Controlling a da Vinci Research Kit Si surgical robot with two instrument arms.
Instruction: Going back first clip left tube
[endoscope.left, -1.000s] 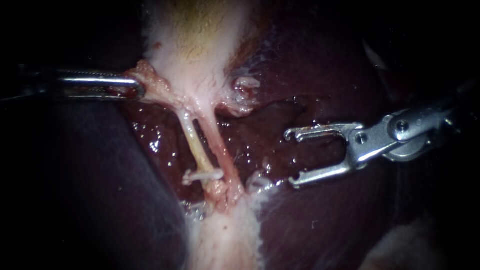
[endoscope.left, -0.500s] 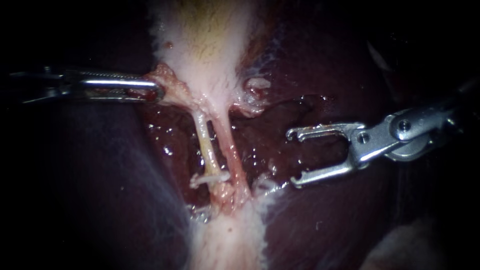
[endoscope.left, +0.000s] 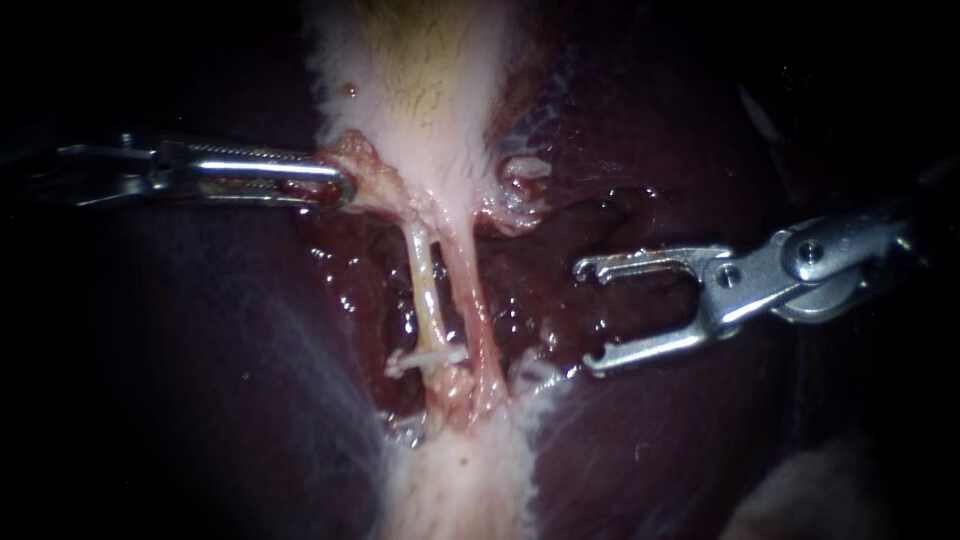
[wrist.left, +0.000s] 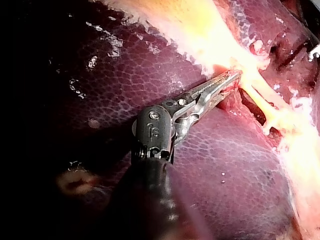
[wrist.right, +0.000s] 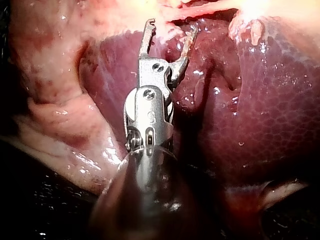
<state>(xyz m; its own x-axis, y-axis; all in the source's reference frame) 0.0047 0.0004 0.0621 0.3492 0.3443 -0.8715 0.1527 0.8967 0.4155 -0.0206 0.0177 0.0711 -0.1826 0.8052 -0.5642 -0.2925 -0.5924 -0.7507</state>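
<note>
One clip (endoscope.left: 425, 355), right instrument (endoscope.left: 588, 316) well apart

Left shaft: the slender steel left instrument (endoscope.left: 335, 182) fades into darkness toward the endoscope view's left edge, and its shaft cannot be traced.
Left claw tip: buried in the ragged pink tissue (endoscope.left: 362, 160) it clamps, so its end does not show.
Right shaft: the silver right instrument (endoscope.left: 588, 315) is lost in shadow at the right edge. In its wrist view the shaft is a blur.
Gallbladder: the pale whitish gallbladder (endoscope.left: 420, 90) is cut off by the top edge.
Clip: the small white clip (endoscope.left: 425, 357) on the pale yellow left tube (endoscope.left: 425, 295) is too small to tell how it closes.
Tube ends: the left tube and the pink right tube (endoscope.left: 470, 300) vanish into a pale tissue lump (endoscope.left: 455, 390).
Liver: the dark maroon liver (endoscope.left: 640, 440) dims to black at its margins.
</note>
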